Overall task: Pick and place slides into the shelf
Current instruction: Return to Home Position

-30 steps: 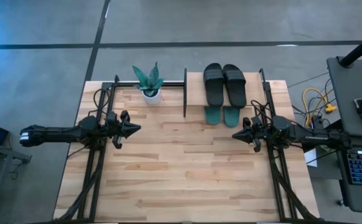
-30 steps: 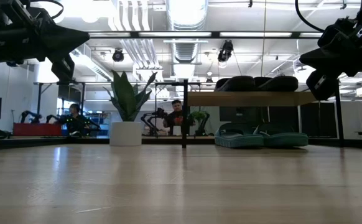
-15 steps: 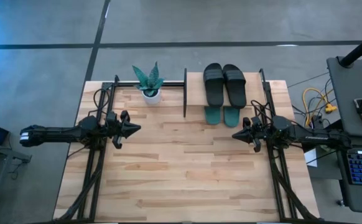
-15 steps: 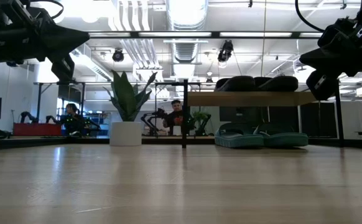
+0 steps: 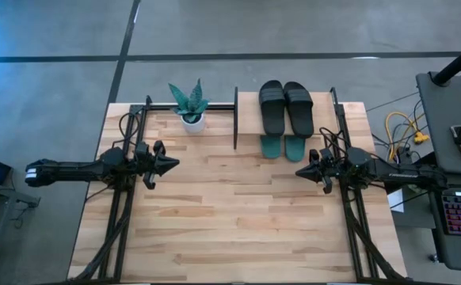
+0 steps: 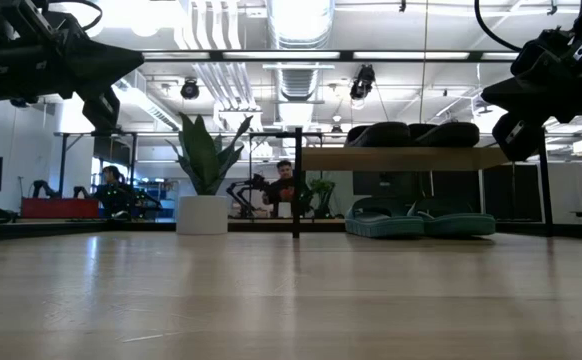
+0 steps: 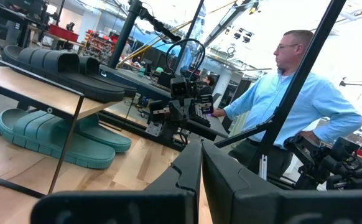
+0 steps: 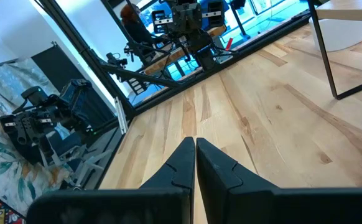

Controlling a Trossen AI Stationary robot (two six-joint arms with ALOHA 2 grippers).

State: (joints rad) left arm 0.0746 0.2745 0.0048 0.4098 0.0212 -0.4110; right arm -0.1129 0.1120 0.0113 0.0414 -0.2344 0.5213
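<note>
Nothing on the table has moved; only a person (image 6: 104,180) far behind has shifted. Left gripper (image 5: 171,164) and right gripper (image 5: 300,172) are both pressed together and empty. Black slides (image 5: 286,107) lie on the shelf (image 5: 248,115) with green slides (image 5: 283,146) beneath, near the right gripper and far from the left. They are probably light, rubbery and bendy, best pinched at the strap. Overhead shows only green tips; the left wrist view shows them whole.

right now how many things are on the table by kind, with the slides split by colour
black slides, on the top board: 2
teal green slides, under the board: 2
shelf: 1
potted plant: 1
total: 6
</note>
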